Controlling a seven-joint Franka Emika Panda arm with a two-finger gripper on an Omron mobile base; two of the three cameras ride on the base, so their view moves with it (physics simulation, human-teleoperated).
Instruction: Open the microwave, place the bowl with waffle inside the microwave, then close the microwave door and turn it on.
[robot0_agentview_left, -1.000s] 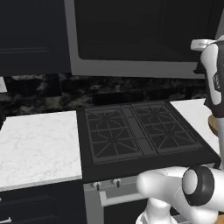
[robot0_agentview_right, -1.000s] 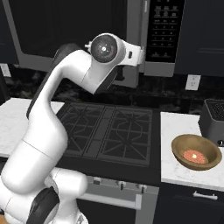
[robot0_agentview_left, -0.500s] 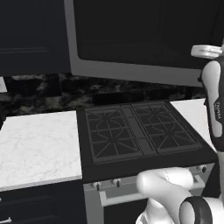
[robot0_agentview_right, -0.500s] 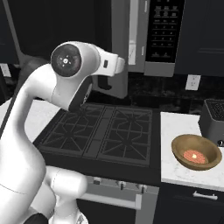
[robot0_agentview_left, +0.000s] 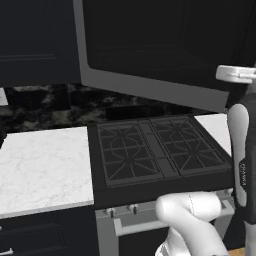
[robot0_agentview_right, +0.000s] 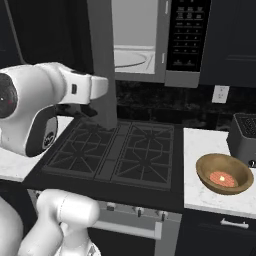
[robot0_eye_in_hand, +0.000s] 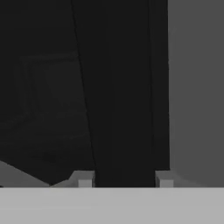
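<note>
One grey steel microwave (robot0_agentview_right: 165, 42) with one grey-framed glass door (robot0_agentview_left: 150, 47), standing open. One black stovetop (robot0_agentview_right: 117, 152) with cast grates. One small round tan wooden bowl (robot0_agentview_right: 224, 173). One reddish-orange grid-patterned waffle (robot0_agentview_right: 223, 178), inside that bowl. One dark toaster (robot0_agentview_right: 244, 138). Two white wall outlets (robot0_agentview_right: 219, 93). Two white marble counter sections (robot0_agentview_left: 42, 167) (robot0_agentview_right: 215, 195).
</note>
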